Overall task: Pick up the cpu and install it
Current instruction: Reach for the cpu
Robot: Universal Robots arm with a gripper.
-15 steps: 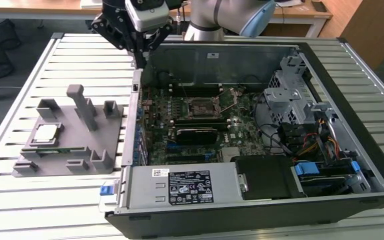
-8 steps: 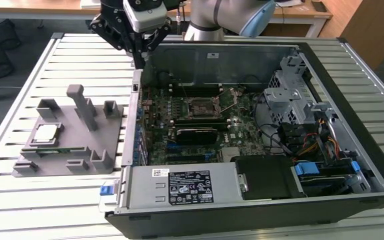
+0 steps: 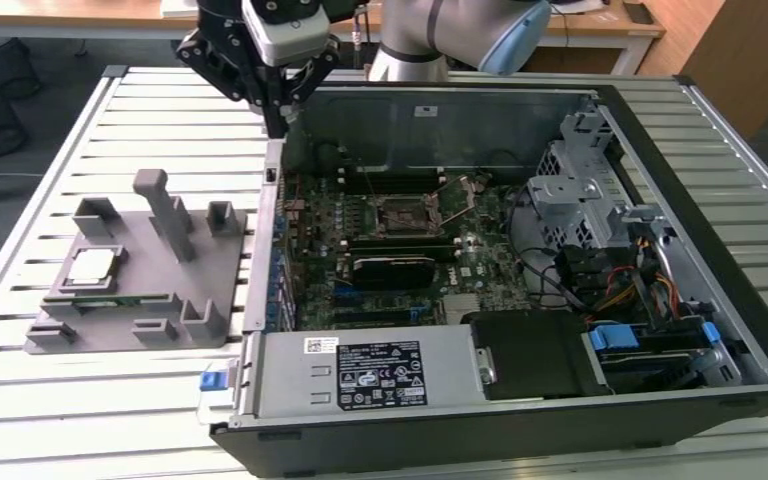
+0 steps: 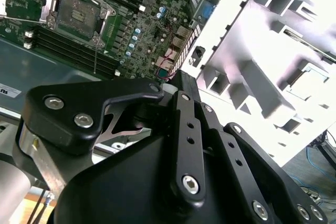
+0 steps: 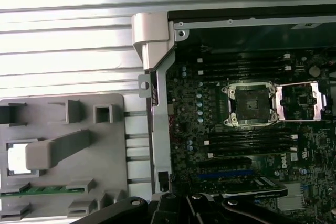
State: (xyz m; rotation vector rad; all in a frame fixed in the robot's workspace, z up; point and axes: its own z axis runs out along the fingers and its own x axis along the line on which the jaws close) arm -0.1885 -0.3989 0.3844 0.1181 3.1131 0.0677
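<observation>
Though near case edge, pincer unobstructed.

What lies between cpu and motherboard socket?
In the exterior view, the grey fixture's upright posts and the case wall stand between the cpu and the socket.
</observation>
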